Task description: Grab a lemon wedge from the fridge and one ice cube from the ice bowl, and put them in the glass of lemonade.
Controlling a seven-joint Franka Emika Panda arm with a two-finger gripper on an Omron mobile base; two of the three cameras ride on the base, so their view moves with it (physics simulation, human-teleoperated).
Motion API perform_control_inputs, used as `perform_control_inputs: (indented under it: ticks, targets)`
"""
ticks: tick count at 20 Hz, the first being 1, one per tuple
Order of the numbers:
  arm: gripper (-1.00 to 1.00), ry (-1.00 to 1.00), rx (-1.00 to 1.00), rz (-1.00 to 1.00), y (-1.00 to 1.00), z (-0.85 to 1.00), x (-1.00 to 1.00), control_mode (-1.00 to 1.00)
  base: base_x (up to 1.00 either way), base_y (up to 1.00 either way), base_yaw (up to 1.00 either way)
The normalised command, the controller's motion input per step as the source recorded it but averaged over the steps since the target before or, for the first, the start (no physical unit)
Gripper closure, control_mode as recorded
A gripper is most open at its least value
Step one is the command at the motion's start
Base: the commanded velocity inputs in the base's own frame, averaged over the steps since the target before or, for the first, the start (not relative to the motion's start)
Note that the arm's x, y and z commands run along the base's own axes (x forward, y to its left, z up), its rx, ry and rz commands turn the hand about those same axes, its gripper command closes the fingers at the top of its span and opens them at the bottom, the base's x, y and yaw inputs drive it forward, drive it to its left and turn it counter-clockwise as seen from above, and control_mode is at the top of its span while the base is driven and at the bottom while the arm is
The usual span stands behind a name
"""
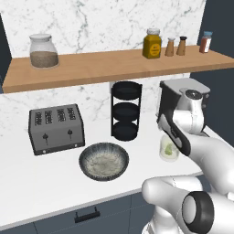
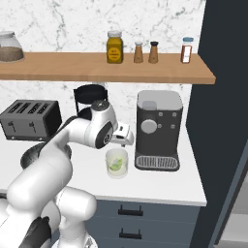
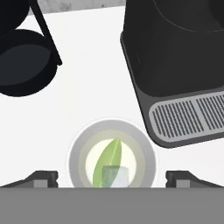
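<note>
I count one glass of lemonade (image 3: 112, 157) on the white counter (image 1: 27, 178), and inside it one lemon wedge (image 3: 107, 159) and one pale ice cube (image 3: 116, 177) — the cube lies against the lower end of the wedge, seen straight down from my hand. One ice bowl (image 1: 103, 161) sits to the left of the glass in the left base view, well apart from it, speckled inside. One four-slot toaster (image 1: 56, 128) stands behind the bowl to its left, one black three-tier rack (image 1: 126, 110) behind it, and one coffee machine (image 2: 158, 130) just beside the glass on its right. On the wooden shelf (image 1: 114, 64) I count one jar of brown grains (image 1: 44, 50), one yellow jar (image 1: 152, 44), two small shakers (image 1: 176, 46) side by side, and one red-labelled bottle (image 1: 205, 42). The fridge (image 2: 223, 97) is the dark wall at the right of the right base view.

My arm rises from the base, bends at the elbow and reaches forward, so my gripper (image 3: 112, 178) hangs directly over the glass, pointing down. My fingers (image 3: 43, 177) are spread wide — one on each side of the rim, clear of it — and hold nothing.
</note>
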Motion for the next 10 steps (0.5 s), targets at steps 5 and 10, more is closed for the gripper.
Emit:
perform_control_inputs:
  ticks: [5, 10]
  targets:
    - [-1.00, -0.01, 0.03, 0.00, 0.00, 0.08, -0.07, -1.00, 0.00, 0.00, 0.00]
    - [-1.00, -0.01, 0.02, 0.00, 0.00, 0.07, -0.15, -1.00, 0.00, 0.00, 0.00]
